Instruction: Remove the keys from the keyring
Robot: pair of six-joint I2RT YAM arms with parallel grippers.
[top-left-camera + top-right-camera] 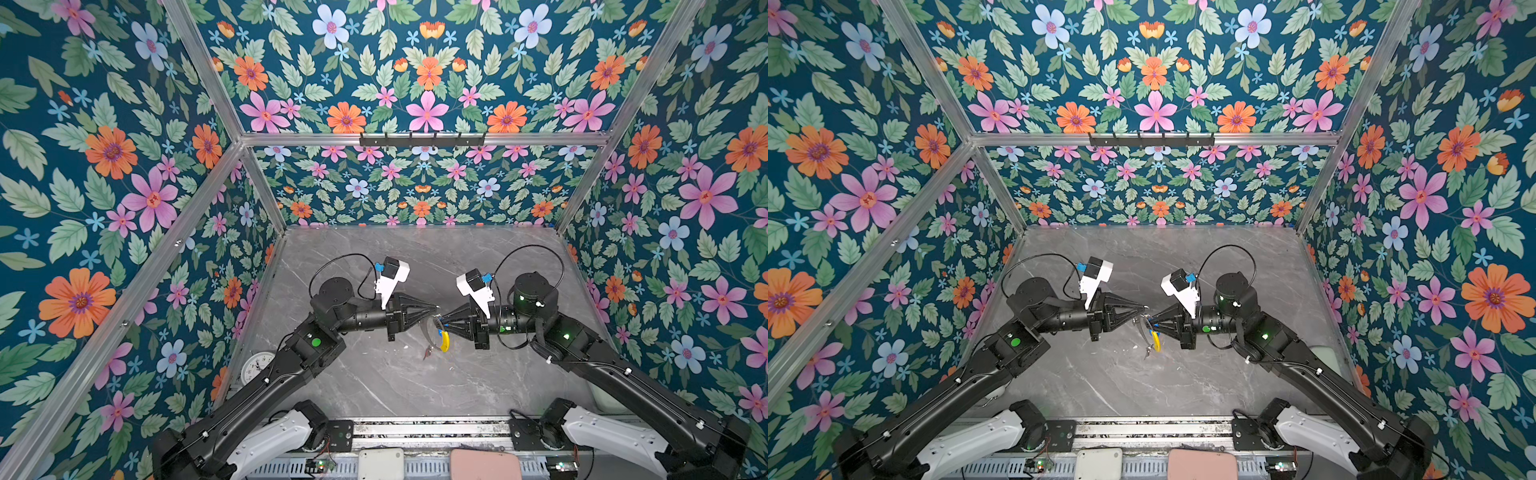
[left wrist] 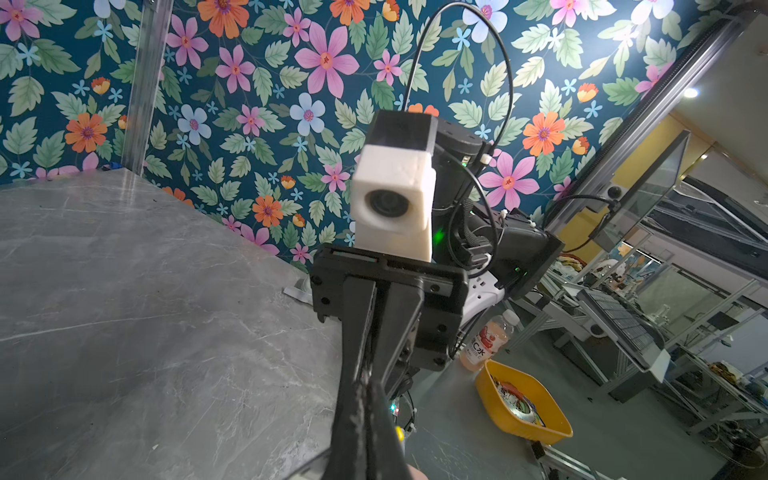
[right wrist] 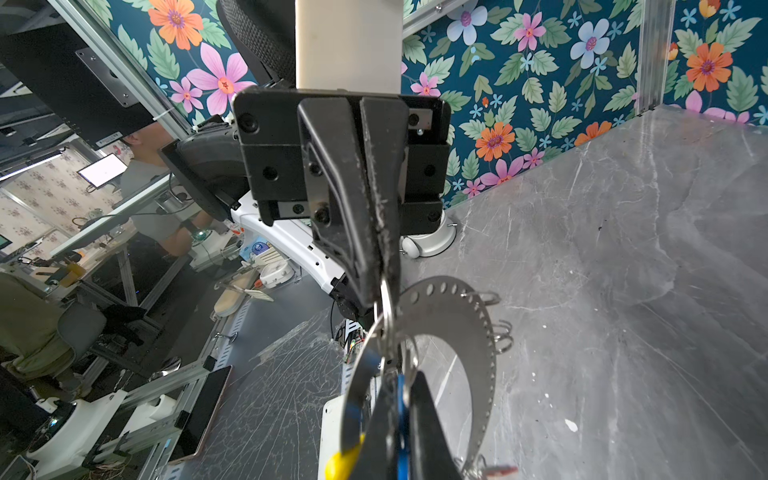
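My left end effector point(image 1: 437, 308) is pressed together on the rim of the flat grey metal keyring point(image 3: 457, 328). It is a hole-punched hoop with wire clips and a yellow sleeve point(image 1: 444, 340), held over the grey marbled surface point(image 1: 374, 382). My right end effector point(image 1: 443, 322) pinches the blue-tagged key point(image 3: 401, 415). The red-orange tag point(image 3: 500, 471) dangles. The pink bottle's label point(image 2: 478, 351) is too blurred to read.

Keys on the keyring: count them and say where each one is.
2. The blue-tagged key is pinched in the right end effector; the red-tagged key hangs from the keyring's rim. Others may be hidden.
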